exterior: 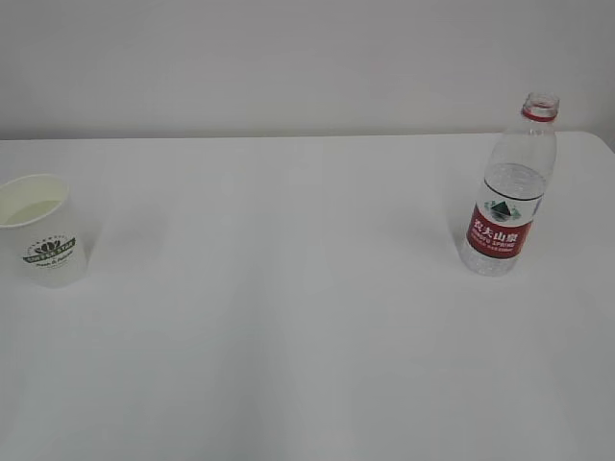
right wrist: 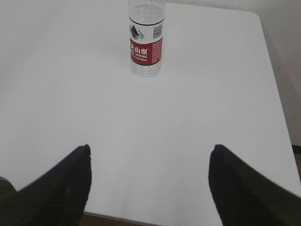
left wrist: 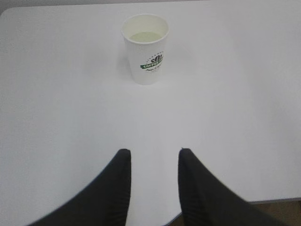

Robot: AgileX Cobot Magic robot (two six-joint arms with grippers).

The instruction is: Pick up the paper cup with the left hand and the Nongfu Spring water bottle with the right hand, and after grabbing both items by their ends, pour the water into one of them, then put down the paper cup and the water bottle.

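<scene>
The white paper cup (exterior: pixel 43 230) with a dark green logo stands upright at the table's far left; it also shows at the top of the left wrist view, cup (left wrist: pixel 145 48), with a pale liquid in its bottom. My left gripper (left wrist: pixel 154 151) hovers near the table's front edge, well short of the cup, open with nothing between its fingers. The Nongfu Spring water bottle (exterior: pixel 508 192), uncapped, with its red label, stands upright at the right. In the right wrist view the bottle (right wrist: pixel 146 40) is far ahead of my right gripper (right wrist: pixel 151 148), which is wide open and empty. Neither arm shows in the exterior view.
The white table (exterior: pixel 288 317) spreads bare between cup and bottle. Its rounded far right corner (right wrist: pixel 256 19) and right edge lie close to the bottle. The near edge (right wrist: pixel 113 217) runs just under my right gripper's fingers. A pale wall stands behind.
</scene>
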